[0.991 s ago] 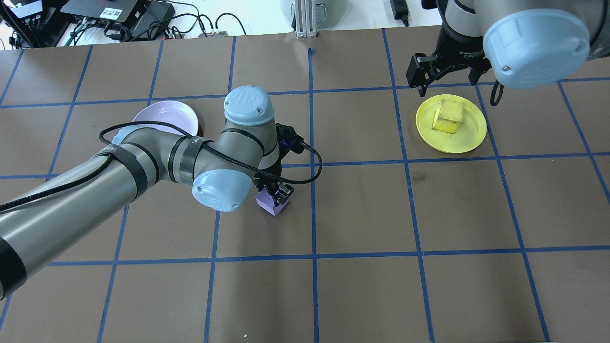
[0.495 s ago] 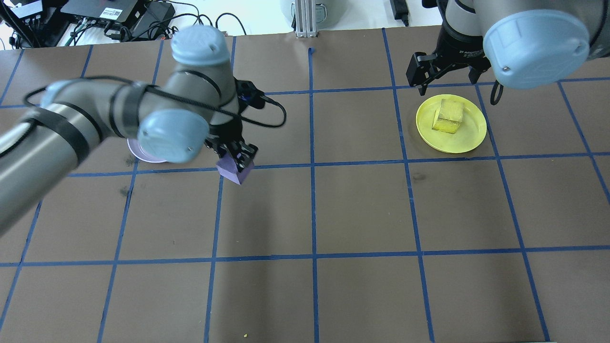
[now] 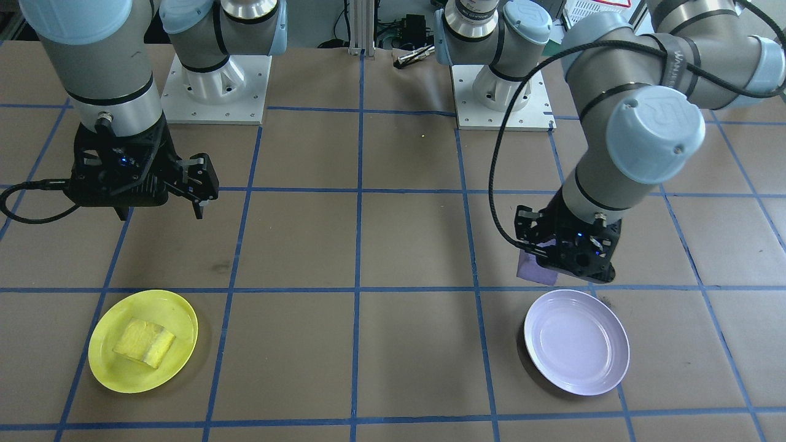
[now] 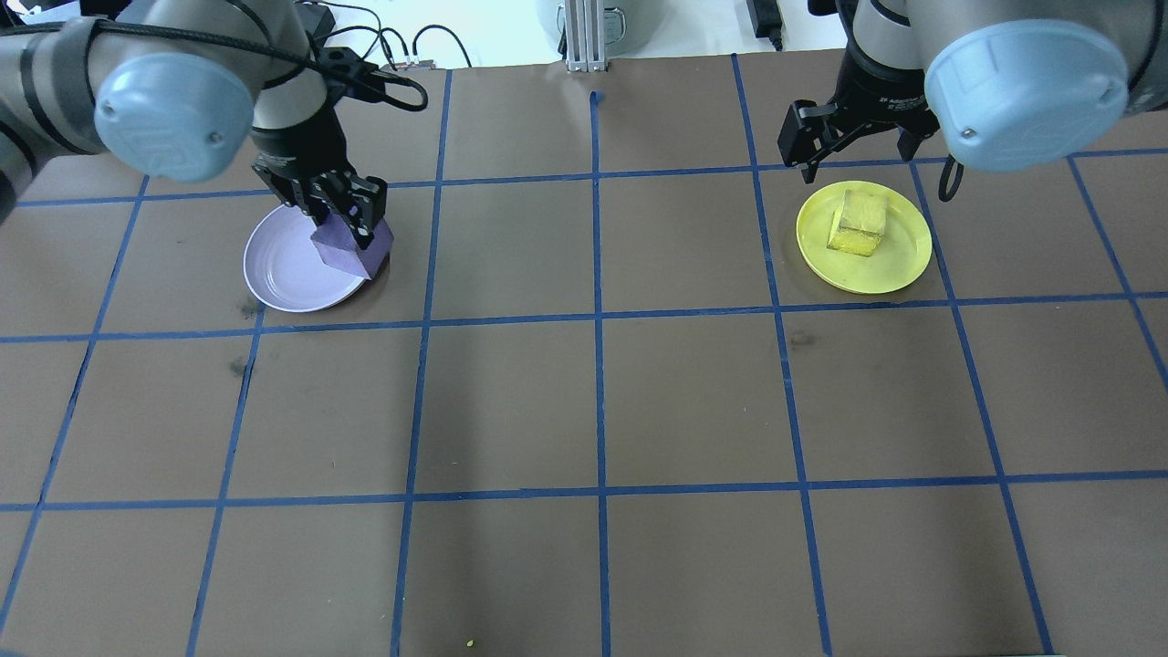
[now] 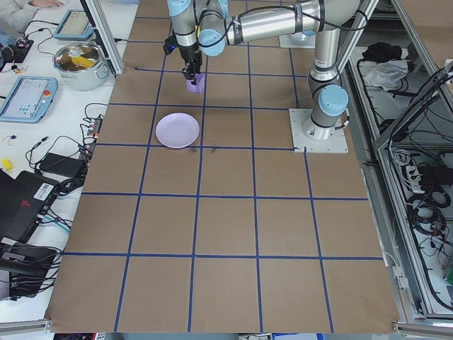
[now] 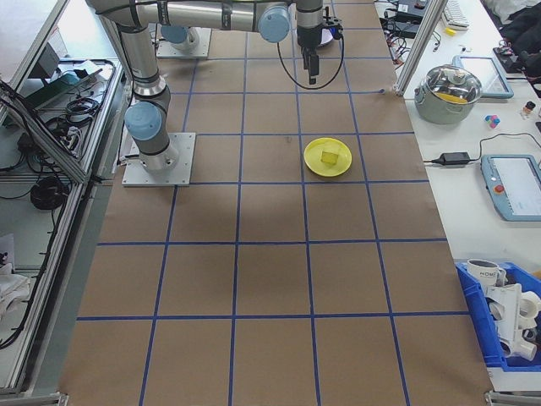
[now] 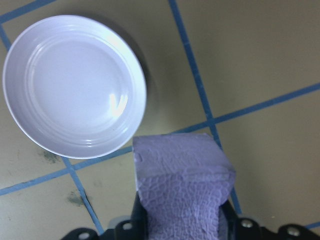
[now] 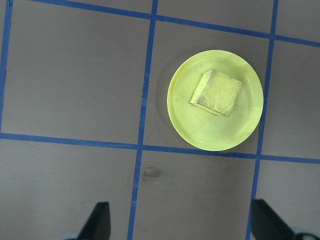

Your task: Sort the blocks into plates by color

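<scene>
The left gripper has its fingers clamped on the purple block, one finger on each side, and the block hangs off the table. You can see it best in the left wrist view, where the block fills the bottom middle and sits pinched between the two dark jaws. The lavender plate is up and to the left of the block there, bare inside, with a bit of brown table showing between block and plate rim. So the gripper is just beside the plate, not over its middle. From the overhead camera the block overlaps the plate's right edge, but in the front view the block pokes out from under the gripper on the robot side of the plate, clear of the rim.

The right gripper is spread wide and holds nothing. In its wrist view the two fingertips sit far apart at the bottom corners. The yellow plate lies ahead of them, across a blue tape line, with the yellow block resting inside it, roughly central. The overhead view shows this gripper hanging just past the far rim of the yellow plate, well above the yellow block.
</scene>
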Robot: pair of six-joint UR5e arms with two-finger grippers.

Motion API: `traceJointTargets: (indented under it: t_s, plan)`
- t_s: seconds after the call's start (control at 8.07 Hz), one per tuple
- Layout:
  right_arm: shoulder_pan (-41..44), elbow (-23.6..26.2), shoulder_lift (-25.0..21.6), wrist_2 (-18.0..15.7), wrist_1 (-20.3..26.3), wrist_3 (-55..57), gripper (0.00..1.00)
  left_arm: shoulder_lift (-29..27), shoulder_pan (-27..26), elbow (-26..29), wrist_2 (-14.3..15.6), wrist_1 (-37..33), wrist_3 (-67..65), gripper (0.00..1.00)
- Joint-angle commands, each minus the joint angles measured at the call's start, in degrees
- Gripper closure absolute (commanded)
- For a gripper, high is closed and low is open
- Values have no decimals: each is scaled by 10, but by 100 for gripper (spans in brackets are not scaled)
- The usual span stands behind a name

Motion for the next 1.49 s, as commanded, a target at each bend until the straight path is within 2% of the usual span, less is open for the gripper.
traceJointTargets:
  t_s: [0.0, 0.62, 0.74, 0.87, 0.99, 1.11, 1.24, 1.36]
  plan:
    - [0, 0, 0, 0, 0, 0, 0, -51, 60, 30, -3, 48, 0, 100]
    - [0, 1, 1, 0, 0, 0, 0, -131, 73, 39, 0, 100, 1, 100]
    - [0, 1, 1, 1, 1, 0, 0, -139, 91, 39, -3, 102, 2, 100]
    - [0, 1, 1, -1, 0, 0, 0, -151, 103, 39, -28, 102, 2, 100]
    - [0, 1, 1, 1, 0, 0, 0, -165, 104, 39, -35, 101, 1, 98]
    - [0, 1, 2, 7, -1, 0, 0, -168, 104, 38, -29, 101, 1, 87]
    - [0, 1, 2, 3, -4, 0, 0, -168, 104, 38, -28, 101, 0, 63]
    - [0, 1, 2, 1, -4, 0, 0, -169, 104, 38, -29, 101, 0, 4]
